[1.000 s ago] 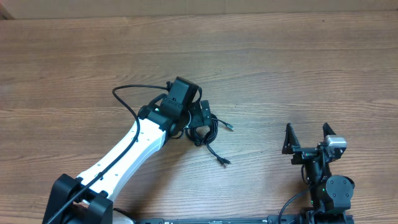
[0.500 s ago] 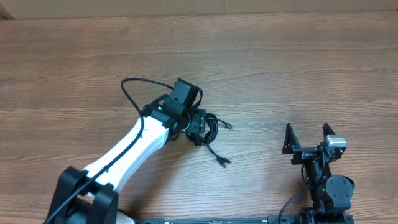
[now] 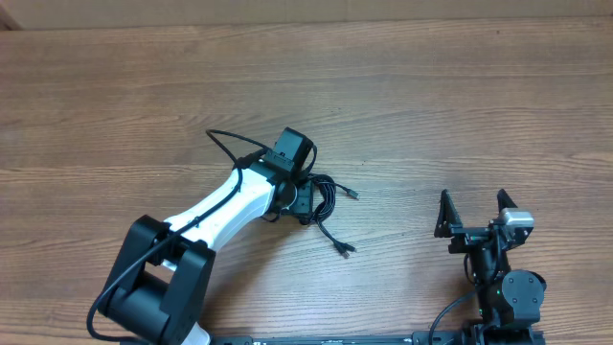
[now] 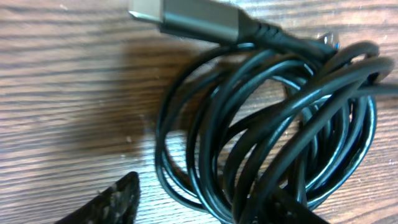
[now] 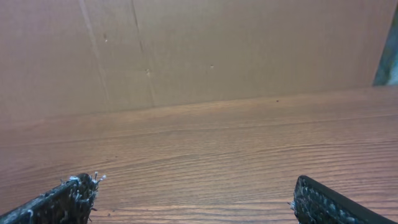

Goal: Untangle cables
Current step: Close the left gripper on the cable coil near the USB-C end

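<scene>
The 2 cables (image 3: 326,201) lie coiled as 1 bundle at the frame centre; untangling seems not yet begun. The left hand (image 4: 198,208) is open around them, the right hand (image 3: 474,215) open, lower right.

Even, warm light; the cables (image 4: 311,118) cast a soft, blurred shadow.

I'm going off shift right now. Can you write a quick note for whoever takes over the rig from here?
Left hand: open, low over the cables, fingers straddling part of the coil, nothing gripped.
Right hand: open, empty, parked apart near the table edge.
Cables: one tangled coil mid-table, three plug ends sticking out.
Done: nothing separated yet.
Left: grip and pull the two cords apart.
</scene>
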### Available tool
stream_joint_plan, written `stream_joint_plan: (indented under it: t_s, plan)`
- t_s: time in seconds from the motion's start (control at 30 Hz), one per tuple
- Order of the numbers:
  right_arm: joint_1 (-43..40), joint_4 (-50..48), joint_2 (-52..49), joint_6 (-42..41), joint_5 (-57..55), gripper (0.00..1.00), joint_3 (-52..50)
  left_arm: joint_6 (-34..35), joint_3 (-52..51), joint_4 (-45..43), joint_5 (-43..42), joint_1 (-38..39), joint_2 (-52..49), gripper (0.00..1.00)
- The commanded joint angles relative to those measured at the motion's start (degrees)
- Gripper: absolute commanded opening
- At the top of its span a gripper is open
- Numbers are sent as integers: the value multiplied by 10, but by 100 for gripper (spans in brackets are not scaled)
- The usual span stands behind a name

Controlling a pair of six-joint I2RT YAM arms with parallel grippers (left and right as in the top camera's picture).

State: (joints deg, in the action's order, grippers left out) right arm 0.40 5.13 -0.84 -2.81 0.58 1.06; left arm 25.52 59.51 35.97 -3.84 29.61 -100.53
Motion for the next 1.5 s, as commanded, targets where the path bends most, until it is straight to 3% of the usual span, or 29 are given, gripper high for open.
stream_joint_plan:
  t_s: [0.0, 0.13, 0.33, 0.37, 0.4, 0.63, 0.87, 1.1, 1.23, 1.33, 1.47]
  plan:
    - [-2, -3, 7, -2, -7, 100, -6, 4, 5, -4, -20, 0, -14, 46]
    - [-2, -3, 7, -2, -7, 100, -6, 6, 5, -11, -20, 1, -30, 37]
    - [-2, -3, 7, -2, -7, 100, -6, 17, 5, -24, -20, 0, -75, 37]
    - [-2, -3, 7, -2, -7, 100, -6, 17, 5, -28, -21, 0, -80, 25]
    - [-2, -3, 7, -2, -7, 100, -6, 17, 5, -29, -24, 0, -81, 4]
    - [-2, -3, 7, -2, -7, 100, -6, -39, 65, 42, -38, -13, -56, 4]
    - [-2, -3, 7, -2, -7, 100, -6, -198, 172, 116, -98, -18, 9, 4]
    - [-2, -3, 7, -2, -7, 100, -6, -291, 207, 139, -109, -19, 60, 4]
    - [-2, -3, 7, -7, 4, 100, -6, -291, 206, 137, -106, -21, 63, 4]
    - [-1, -10, 7, -103, 67, 100, -6, -221, 206, 136, -106, -23, 61, 4]
    - [-1, -19, 7, -354, 197, 100, -6, -132, 205, 131, -100, -23, 59, 4]
